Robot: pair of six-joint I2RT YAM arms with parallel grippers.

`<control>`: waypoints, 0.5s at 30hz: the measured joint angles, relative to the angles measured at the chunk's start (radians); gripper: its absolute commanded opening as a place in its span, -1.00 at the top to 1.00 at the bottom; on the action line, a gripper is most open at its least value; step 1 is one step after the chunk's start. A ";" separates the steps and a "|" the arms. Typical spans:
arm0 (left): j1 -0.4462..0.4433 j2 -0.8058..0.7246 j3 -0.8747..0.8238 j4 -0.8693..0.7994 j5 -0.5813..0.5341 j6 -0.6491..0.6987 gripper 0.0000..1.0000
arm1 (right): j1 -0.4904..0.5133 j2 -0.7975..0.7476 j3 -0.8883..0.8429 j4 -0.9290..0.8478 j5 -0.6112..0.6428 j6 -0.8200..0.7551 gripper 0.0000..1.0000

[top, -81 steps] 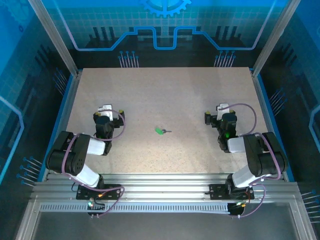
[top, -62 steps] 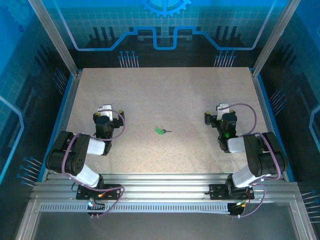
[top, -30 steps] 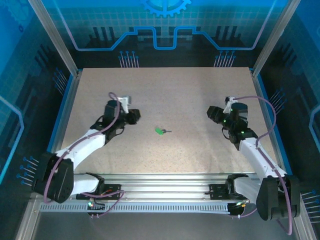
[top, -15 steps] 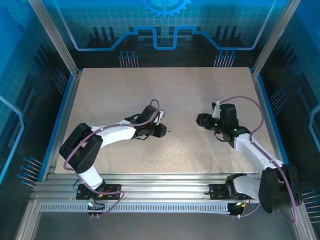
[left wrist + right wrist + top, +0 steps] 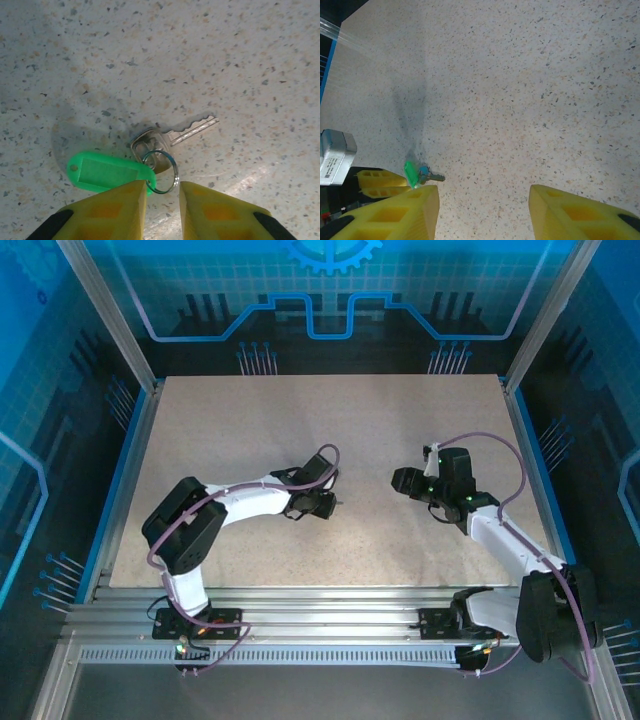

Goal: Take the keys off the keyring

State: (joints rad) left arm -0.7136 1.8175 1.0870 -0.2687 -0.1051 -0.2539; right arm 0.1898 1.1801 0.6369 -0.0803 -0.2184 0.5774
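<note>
**Ana:** Start with the big things. What carries it all?

**Ben:** A pale, speckled worktop [image 5: 330,420]. The left arm [image 5: 245,502] lies low across it and reaches in towards the middle. The right arm [image 5: 505,535] comes in from the other side, and its end stops short of the middle.

**Ana:** And the pincers?

**Ben:** The right pincer [image 5: 484,192] is about half open, with bare worktop between its two yellow fingers [image 5: 395,215]. It faces the small bundle from some way off. The left pincer [image 5: 162,189] is right at the bundle. Its fingers stand a narrow gap apart, and I see nothing clamped between them.

**Ana:** Where are the task's things, then?

**Ben:** Near the middle of the worktop, lying flat, just ahead of the left pincer's tips. In the overhead view the pincer covers most of them, and only the key's tip pokes out on its right.

**Ana:** Go through them, biggest first.

**Ben:** The green tag [image 5: 102,172] is an oval with a clear window. In the left wrist view one of its ends runs under the tip of the finger on the left. Next is one silver key [image 5: 189,130] that I can make out. Its toothed blade points away to the upper right and its head lies against the ring. The smallest is the keyring [image 5: 174,170], a thin steel loop at the mouth of the gap between the fingers. Tag and key both meet it. I cannot tell whether the loop touches a finger.
</note>
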 measured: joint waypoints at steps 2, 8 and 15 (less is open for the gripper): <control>-0.002 0.007 0.007 -0.008 -0.008 0.002 0.51 | 0.000 0.000 0.000 0.000 0.000 0.002 -0.05; -0.016 0.020 0.031 -0.018 -0.042 0.012 0.53 | 0.000 0.000 0.000 0.000 0.000 0.007 -0.07; -0.036 0.052 0.048 -0.023 -0.089 0.022 0.57 | 0.000 0.000 0.000 0.000 0.000 0.008 -0.08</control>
State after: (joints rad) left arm -0.7494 1.8694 1.1347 -0.2920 -0.1940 -0.2321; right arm 0.1898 1.1805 0.6369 -0.0799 -0.2180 0.5850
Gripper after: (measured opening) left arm 0.233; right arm 0.539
